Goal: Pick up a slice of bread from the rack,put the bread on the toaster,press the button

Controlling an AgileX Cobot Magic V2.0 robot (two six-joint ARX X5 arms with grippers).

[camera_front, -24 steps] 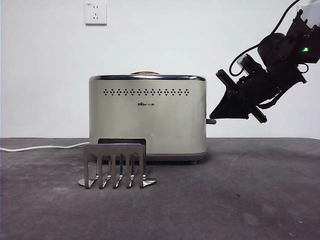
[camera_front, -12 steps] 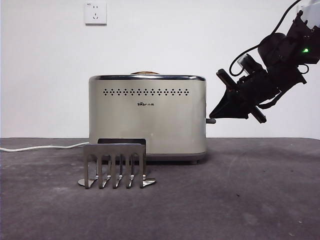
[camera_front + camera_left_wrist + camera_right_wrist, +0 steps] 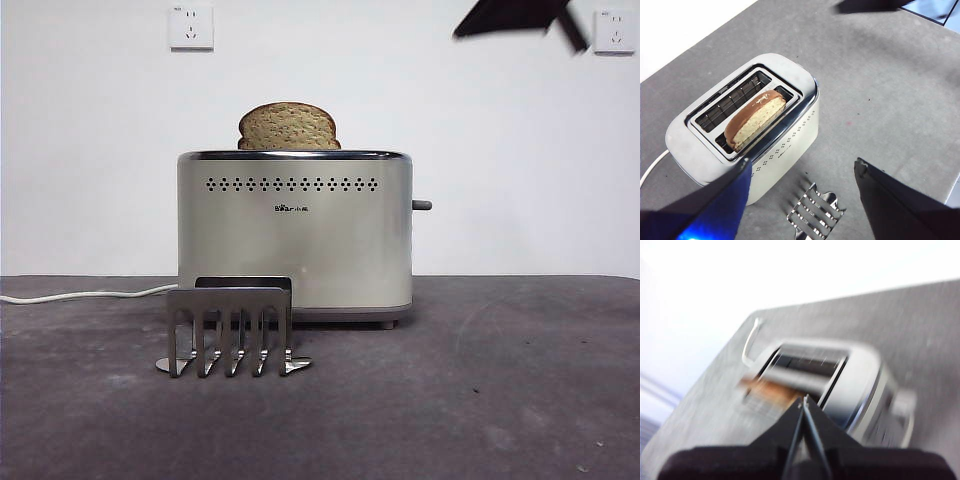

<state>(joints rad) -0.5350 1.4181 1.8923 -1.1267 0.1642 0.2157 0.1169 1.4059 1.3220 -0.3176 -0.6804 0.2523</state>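
The slice of bread (image 3: 289,126) stands upright in the toaster (image 3: 295,240), its rounded top well above the chrome rim. In the left wrist view the slice of bread (image 3: 756,119) sits in one of the toaster's (image 3: 790,135) two slots. The side lever (image 3: 422,205) sits high. The metal rack (image 3: 230,330) stands with no bread in front of the toaster. My left gripper (image 3: 802,165) hovers open high above the rack (image 3: 816,212). My right gripper (image 3: 804,399) is shut on nothing, seen blurred, and shows as a black tip (image 3: 520,18) at the upper right.
A white cable (image 3: 80,295) runs off to the left from behind the toaster. Two wall sockets (image 3: 191,27) (image 3: 612,30) sit on the white back wall. The table's edge (image 3: 927,12) shows in the left wrist view.
The right gripper has lifted from beside the toaster's lever to the top corner. The lever has moved up and the bread has risen out of the slot.
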